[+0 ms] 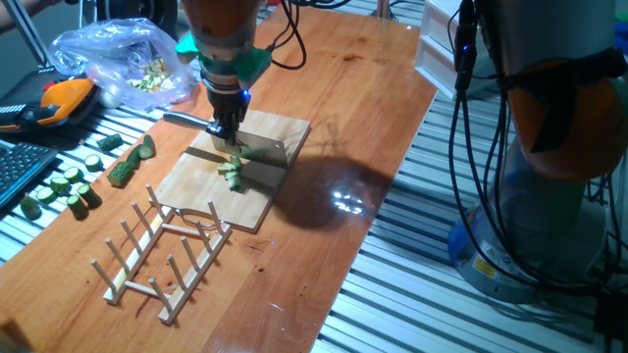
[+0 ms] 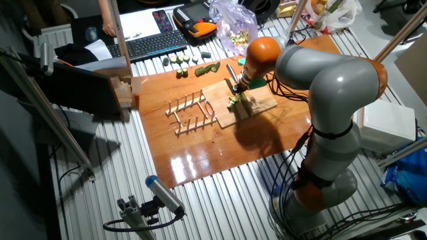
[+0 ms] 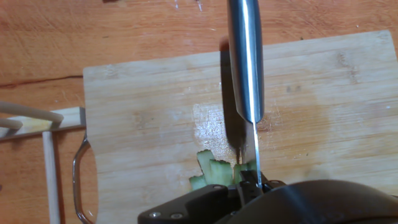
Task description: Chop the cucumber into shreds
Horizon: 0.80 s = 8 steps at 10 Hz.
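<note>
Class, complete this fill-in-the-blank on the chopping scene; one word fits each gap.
1. The gripper is shut on a ____.
2. The cucumber pieces lie on a wooden ____ board.
3. Beside the board stands an empty wooden ____ made of dowels.
4. The round cucumber slices lie ____ the board.

Missing words: knife; cutting; rack; off

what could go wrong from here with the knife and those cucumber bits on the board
1. The cucumber strips sit bunched against the knife, so they may stick to the blade and lift off with it.
2. They are small and loose on the cutting board, so a stroke could push them aside rather than cut them.
3. The gripper hides most of the cut from the hand view, so misalignment may go unseen.
</note>
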Each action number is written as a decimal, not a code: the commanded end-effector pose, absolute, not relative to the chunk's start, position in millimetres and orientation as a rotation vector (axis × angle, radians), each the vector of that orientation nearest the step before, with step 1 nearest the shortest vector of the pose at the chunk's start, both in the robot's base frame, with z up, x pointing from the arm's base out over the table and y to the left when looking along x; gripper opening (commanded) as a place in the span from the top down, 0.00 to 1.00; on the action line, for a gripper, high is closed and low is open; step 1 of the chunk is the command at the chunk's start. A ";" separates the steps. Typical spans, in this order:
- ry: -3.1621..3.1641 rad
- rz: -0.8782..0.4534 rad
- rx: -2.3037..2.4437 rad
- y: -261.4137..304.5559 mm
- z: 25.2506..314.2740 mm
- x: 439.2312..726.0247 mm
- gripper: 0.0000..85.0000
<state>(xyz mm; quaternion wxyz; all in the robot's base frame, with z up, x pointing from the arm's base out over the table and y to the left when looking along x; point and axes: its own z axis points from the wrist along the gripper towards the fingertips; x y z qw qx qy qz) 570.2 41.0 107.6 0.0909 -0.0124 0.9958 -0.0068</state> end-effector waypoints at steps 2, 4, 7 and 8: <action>2.955 -0.019 -0.039 40.8 105.1 569.9 1.00; 2.952 -0.019 -0.039 40.6 101.9 570.6 1.00; 2.948 -0.014 -0.036 41.0 98.0 571.3 1.00; 2.946 -0.014 -0.036 41.2 96.6 571.0 1.00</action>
